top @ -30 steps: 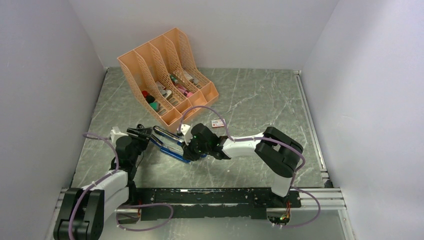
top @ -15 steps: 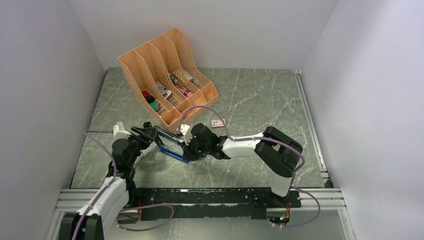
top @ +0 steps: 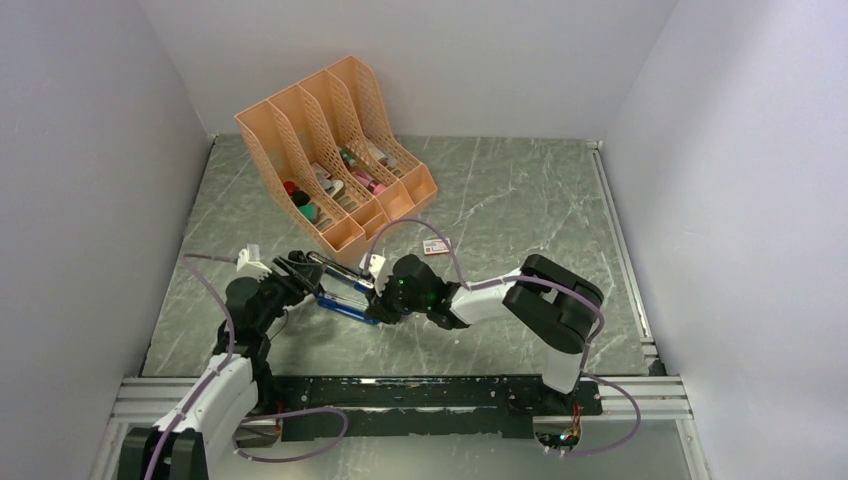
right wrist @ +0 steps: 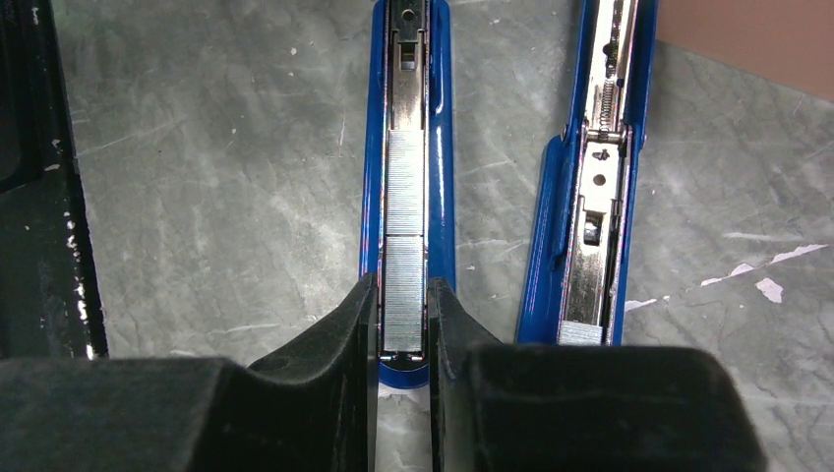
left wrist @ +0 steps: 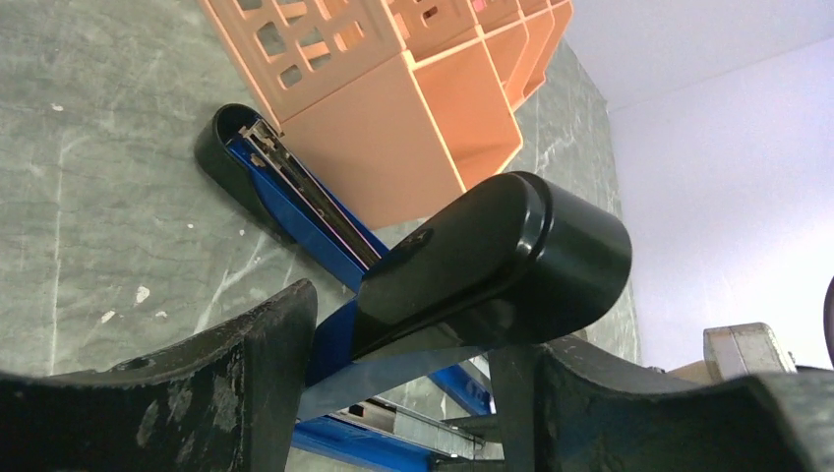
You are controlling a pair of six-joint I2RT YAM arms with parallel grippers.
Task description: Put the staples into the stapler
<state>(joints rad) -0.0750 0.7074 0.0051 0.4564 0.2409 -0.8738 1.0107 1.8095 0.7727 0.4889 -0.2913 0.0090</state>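
The blue and black stapler (top: 340,292) lies open on the table in front of the orange organizer. My left gripper (top: 303,270) is part open around its black top cover (left wrist: 492,258), raised above the blue base (left wrist: 295,202), between my fingers (left wrist: 246,393). In the right wrist view the silvery staples (right wrist: 403,236) lie as two strips in the blue magazine channel (right wrist: 441,147). My right gripper (right wrist: 403,329) is closed narrowly around the near end of the strip, its fingertips (right wrist: 356,324) at the channel's sides. It is on the stapler's right end in the top view (top: 378,295).
The orange file organizer (top: 335,150) with small items stands behind the stapler, close to its far end (left wrist: 413,108). A little white-and-red box (top: 435,246) lies to its right. A second blue stapler with spring (right wrist: 600,197) lies beside the magazine.
My left gripper has moved right and forward around the black cover, nearer to the right gripper. My right gripper has shifted slightly and stays at the magazine.
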